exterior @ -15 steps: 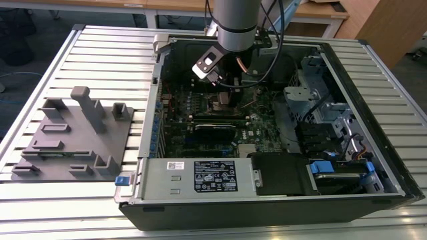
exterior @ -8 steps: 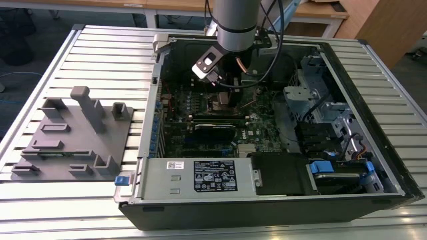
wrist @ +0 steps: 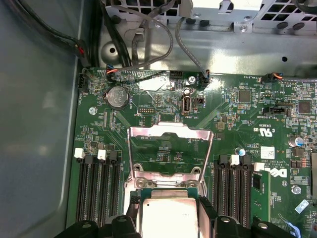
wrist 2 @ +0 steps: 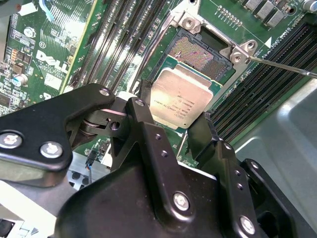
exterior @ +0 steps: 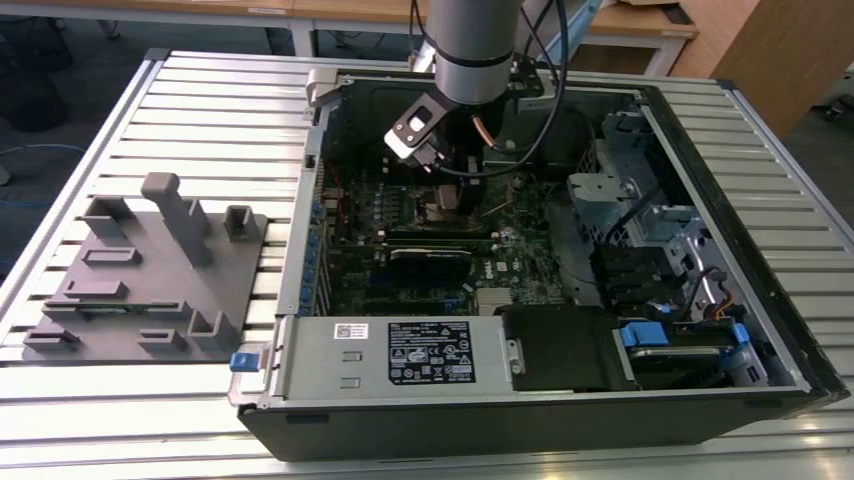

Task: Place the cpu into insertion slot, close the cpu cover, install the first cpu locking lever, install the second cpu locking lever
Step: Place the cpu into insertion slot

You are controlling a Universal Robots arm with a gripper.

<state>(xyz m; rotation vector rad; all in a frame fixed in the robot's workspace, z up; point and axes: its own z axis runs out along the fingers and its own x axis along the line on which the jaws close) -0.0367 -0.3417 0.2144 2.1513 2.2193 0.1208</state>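
While the gripper pinches the cpu by two opposite edges, the chip hangs over the slot.
The cpu is a flat square with a pale silvery top and a thin green border, and it covers part of the dark slot. Whether it touches the slot I cannot tell. The cover stands open just behind the slot. Black fingers hide two edges of the chip, and its near part is cut off in the first wrist view.
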